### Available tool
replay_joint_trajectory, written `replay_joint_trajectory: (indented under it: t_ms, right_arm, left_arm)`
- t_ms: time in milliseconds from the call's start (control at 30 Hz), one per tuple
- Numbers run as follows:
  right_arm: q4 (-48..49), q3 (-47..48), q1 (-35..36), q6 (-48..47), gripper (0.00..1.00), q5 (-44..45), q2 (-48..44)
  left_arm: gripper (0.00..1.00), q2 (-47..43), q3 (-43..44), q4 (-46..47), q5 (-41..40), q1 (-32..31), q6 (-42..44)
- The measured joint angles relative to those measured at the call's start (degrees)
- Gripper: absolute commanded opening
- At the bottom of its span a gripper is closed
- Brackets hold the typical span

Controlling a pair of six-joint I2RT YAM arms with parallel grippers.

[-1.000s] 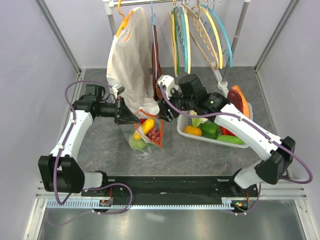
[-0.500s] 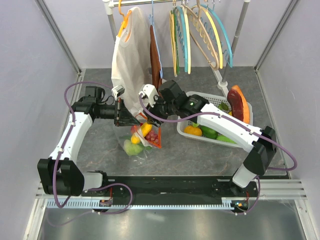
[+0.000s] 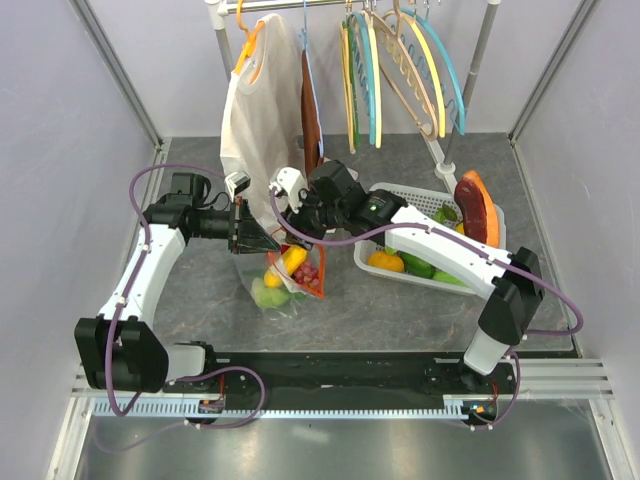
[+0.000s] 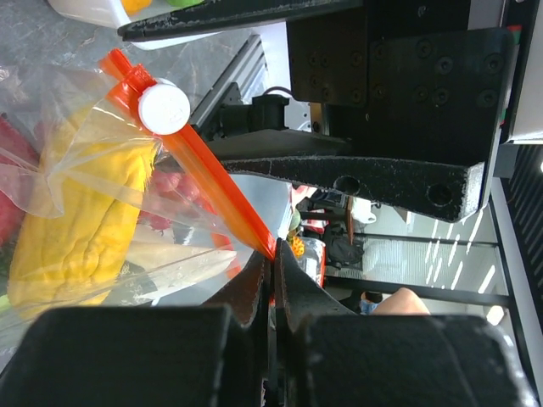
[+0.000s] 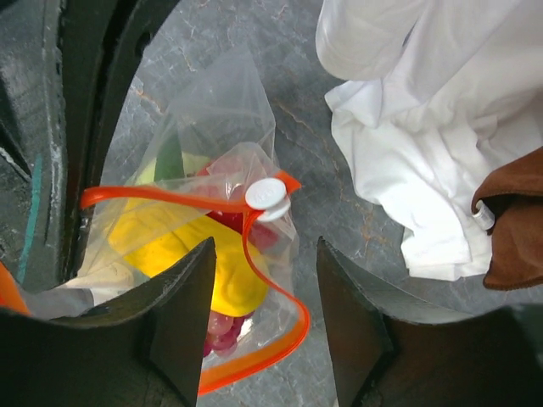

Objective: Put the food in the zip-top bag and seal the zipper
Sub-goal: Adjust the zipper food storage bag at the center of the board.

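The left gripper (image 4: 273,259) is pinched tight on one end of the orange zipper (image 4: 216,182) and holds the zip-top bag (image 3: 283,282) up by it, and the bag hangs down to the grey table (image 3: 400,320). The bag's mouth is partly open, with the strip bending in a loop. A small white slider (image 5: 267,195) sits on the zipper. Inside the bag there is a yellow food (image 5: 170,246), some red food (image 5: 222,326) and a green food (image 3: 268,293) at the bottom. The right gripper (image 5: 265,254) is right above the bag with its fingers wide apart, and it holds nothing. More food lies in the white basket (image 3: 428,195) to the right. A white shirt (image 3: 260,120) hangs just behind the bag
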Motion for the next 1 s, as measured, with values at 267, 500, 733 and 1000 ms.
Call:
replay_joint_trajectory:
  t_ms: [267,500,733,1000]
  right_arm:
    - [1.7,-0.3,0.0,-0.8,0.00,-0.2,0.3]
    - [0.9,-0.2,-0.3,-2.2,0.00,-3.9,-0.1]
    - [0.1,-0.2,-1.4,-6.9,0.00,-14.4,-10.0]
    - [0.3,0.4,-1.3,-12.3,0.00,-23.3,-14.1]
  left_arm:
    - [0.04,0.0,0.0,0.0,1.5,0.0,0.2]
    - [0.53,0.0,0.6,-1.1,1.7,0.4,4.0]
    - [0.73,-2.7,9.5,-2.6,1.5,7.3,10.6]
    - [0.58,-14.4,13.7,-2.3,0.1,9.4,31.0]
